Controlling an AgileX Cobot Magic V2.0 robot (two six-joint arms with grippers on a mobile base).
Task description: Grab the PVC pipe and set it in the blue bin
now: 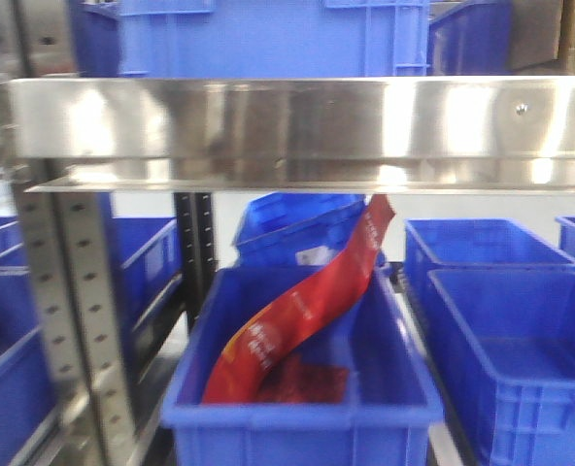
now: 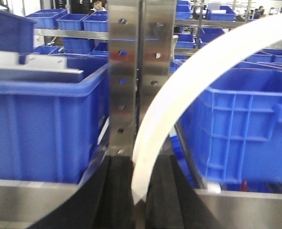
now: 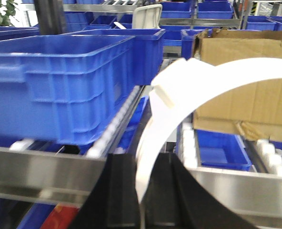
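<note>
From where I'm standing, the left gripper (image 2: 141,202) is clamping its jaws on the white PVC pipe (image 2: 188,81), which is arcing from 6 o'clock toward 2 o'clock past a steel upright (image 2: 131,71). The right gripper (image 3: 143,195) is pinching a white arc too, bending toward 3 o'clock. Ahead, the blue bin (image 1: 302,413) is holding 1 red strip (image 1: 307,311).

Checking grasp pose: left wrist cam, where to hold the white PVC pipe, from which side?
Likely its lower end: there the white PVC pipe runs nearly straight and upright, while above it arcs up and right. Come from below along that end, left gripper jaws on either side, as they sit now.
</note>
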